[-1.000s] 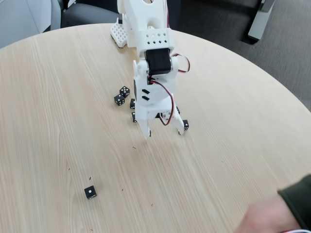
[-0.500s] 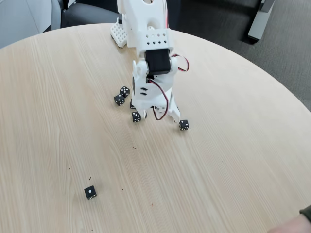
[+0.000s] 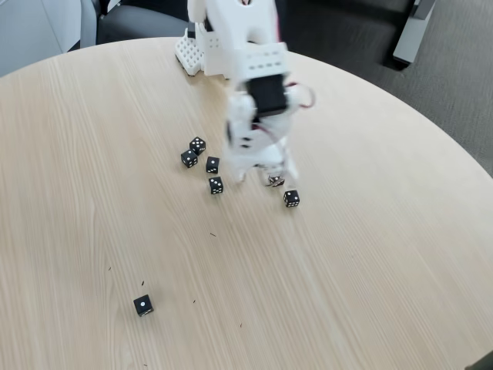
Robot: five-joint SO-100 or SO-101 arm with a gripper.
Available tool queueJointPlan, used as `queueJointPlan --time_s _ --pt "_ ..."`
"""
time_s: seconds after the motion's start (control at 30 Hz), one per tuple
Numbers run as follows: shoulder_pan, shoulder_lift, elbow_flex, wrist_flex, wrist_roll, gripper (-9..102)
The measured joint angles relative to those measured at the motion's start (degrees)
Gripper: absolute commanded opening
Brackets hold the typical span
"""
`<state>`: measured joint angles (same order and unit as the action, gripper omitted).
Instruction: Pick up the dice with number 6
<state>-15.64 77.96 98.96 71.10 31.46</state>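
Note:
Several small black dice with white pips lie mid-table in the fixed view: a left cluster (image 3: pixel 198 144), (image 3: pixel 189 159), (image 3: pixel 212 164), (image 3: pixel 216 185), and two further right (image 3: pixel 275 180), (image 3: pixel 291 198). The pips are too small to tell which one is the dice with number 6. My white gripper (image 3: pixel 266 177) is motion-blurred and hangs low over the table. Its fingers look spread apart, and the die on the right sits between or just under the tips. I cannot tell whether a finger touches that die.
A lone black die (image 3: pixel 142 305) showing one pip lies near the front left of the round wooden table (image 3: pixel 370 254). The arm's white base (image 3: pixel 189 54) stands at the far edge. Dark floor lies beyond the table's right edge.
The gripper has swung to the right and pulled back from the left cluster, uncovering the dice there. The hand at the bottom right has left the view.

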Motion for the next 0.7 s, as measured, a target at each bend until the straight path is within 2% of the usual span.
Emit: queueJointPlan --time_s 0.27,0.5,0.7 --pt "-4.13 0.00 0.00 0.00 1.49 33" --pt "-3.52 0.00 0.00 0.00 1.49 18" --pt "-3.60 0.00 0.00 0.00 1.05 13"
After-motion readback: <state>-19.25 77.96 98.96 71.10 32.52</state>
